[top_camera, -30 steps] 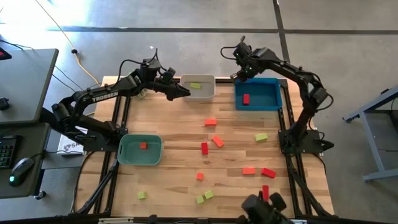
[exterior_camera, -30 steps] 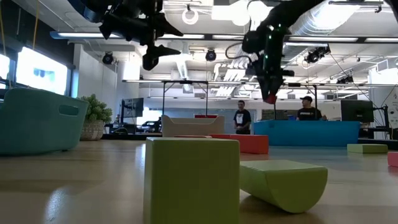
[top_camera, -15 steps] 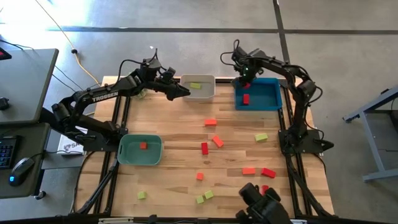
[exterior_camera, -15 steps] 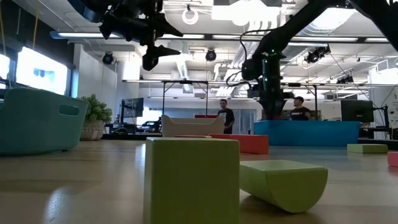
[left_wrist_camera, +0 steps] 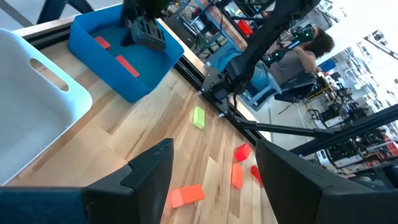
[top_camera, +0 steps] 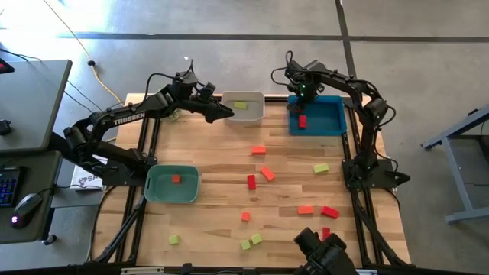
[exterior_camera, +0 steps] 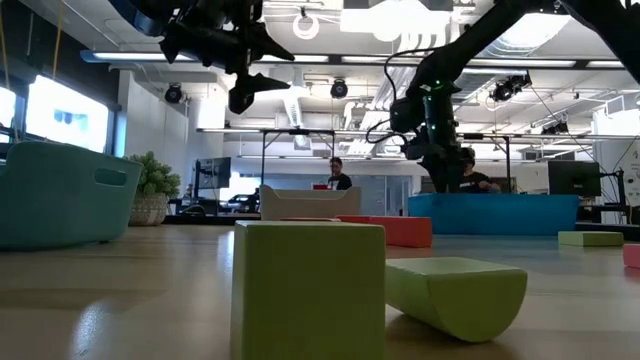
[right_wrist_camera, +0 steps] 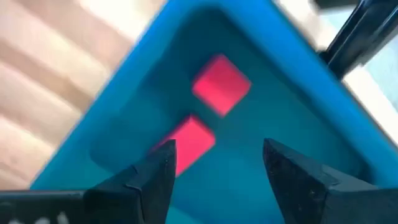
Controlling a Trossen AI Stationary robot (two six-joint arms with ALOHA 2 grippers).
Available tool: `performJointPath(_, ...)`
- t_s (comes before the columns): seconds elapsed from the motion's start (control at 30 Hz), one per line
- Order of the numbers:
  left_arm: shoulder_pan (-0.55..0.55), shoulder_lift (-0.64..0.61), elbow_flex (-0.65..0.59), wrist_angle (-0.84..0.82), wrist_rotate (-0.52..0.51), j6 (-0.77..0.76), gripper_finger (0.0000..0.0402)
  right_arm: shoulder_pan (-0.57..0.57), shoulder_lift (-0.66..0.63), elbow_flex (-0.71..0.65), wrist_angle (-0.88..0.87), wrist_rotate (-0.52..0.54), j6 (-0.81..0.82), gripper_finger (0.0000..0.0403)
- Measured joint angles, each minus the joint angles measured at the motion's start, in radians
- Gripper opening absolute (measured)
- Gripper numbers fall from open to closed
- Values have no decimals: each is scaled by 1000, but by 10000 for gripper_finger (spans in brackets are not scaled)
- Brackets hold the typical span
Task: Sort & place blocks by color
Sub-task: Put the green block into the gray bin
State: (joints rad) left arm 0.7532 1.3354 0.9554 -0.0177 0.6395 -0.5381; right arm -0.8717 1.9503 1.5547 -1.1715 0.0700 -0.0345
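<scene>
— High view first: where is the right gripper found?

— It is seen over the far-left corner of the blue tray, fingers spread apart and nothing held between them. Two dark red blocks are shown lying in the tray just beyond its fingertips in the right wrist view, one square, one longer, close to each other.

— And the left gripper?

— It is held above the table beside the white tray, jaws parted and empty. A yellow-green block is seen inside that tray, just past the fingers.

— The remaining blocks?

— An orange one is seen in the green tray, well in front of the left gripper. Red, orange and yellow-green pieces are scattered over the wooden table, well apart from both grippers; a large yellow-green block is shown close up in the low view.
</scene>
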Motion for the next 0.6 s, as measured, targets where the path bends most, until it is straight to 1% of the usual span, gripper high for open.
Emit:
performJointPath(0.17, 0, 0, 0, -1, -19, 14, 218, 8, -7, 0, -108, -15, 29, 230)
performJointPath(0.27, 0, 0, 0, -8, -35, 20, 218, 22, -40, 0, -149, -18, 36, 231)
performJointPath(0.4, 0, 0, 0, -11, -35, 40, 218, 66, -107, 0, -183, -19, 56, 231)
performJointPath(0.6, 0, 0, 0, -16, -35, 45, 218, 166, -224, 0, -203, -19, 63, 232)
